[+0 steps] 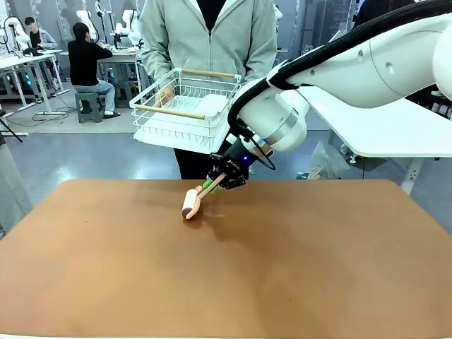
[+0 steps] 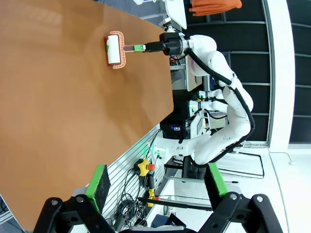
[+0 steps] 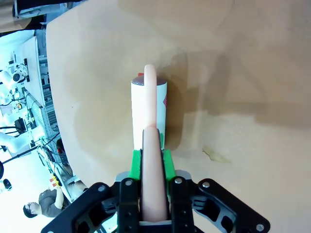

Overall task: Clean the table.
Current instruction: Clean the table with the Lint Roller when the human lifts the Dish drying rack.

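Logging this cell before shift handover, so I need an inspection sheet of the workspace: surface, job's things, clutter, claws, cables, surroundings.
Surface: reddish-brown table, mostly bare.
Job's things: lint roller, white roll down on the table, pink handle.
Clutter: one small pale scrap beside the roller.
Claws: right claw shut on the lint roller's handle; left claw open, holding nothing, near the table's edge.
Cables: black hose along the right arm; loose cables below the table's edge.
Surroundings: a person at the far side holds a white wire dish rack; seated people at white tables farther off.
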You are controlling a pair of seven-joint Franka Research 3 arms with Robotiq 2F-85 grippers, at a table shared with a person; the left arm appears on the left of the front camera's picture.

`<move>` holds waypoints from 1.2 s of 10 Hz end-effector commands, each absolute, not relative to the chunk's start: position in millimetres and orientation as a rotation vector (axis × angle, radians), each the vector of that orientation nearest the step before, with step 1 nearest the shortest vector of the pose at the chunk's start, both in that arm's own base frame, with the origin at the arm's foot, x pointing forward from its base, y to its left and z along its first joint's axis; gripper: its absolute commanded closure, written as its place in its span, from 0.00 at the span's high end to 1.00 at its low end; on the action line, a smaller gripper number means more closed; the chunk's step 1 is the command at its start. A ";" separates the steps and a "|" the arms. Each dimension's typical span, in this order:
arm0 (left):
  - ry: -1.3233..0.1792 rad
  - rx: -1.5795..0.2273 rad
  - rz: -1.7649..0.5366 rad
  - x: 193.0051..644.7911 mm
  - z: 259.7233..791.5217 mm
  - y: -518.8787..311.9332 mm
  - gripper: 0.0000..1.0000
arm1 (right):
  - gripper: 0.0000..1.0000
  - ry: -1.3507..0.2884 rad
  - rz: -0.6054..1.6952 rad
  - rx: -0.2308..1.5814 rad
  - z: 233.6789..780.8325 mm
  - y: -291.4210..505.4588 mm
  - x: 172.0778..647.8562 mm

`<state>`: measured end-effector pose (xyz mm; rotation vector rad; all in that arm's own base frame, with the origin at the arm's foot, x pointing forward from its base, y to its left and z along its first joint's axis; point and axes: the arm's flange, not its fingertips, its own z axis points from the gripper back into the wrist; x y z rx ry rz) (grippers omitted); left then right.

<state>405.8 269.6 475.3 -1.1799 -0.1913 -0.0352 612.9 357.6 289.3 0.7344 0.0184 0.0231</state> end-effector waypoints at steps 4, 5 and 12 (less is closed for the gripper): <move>-0.194 -1.181 -0.037 402.7 475.9 270.0 1.00 | 0.21 -0.035 0.106 0.736 371.4 329.7 581.3; -0.194 -1.181 -0.037 402.7 475.9 270.0 1.00 | 0.21 -0.035 0.121 0.672 409.0 311.0 566.5; -0.194 -1.181 -0.037 402.7 475.9 270.0 1.00 | 0.21 -0.006 -0.062 0.054 530.2 171.3 466.6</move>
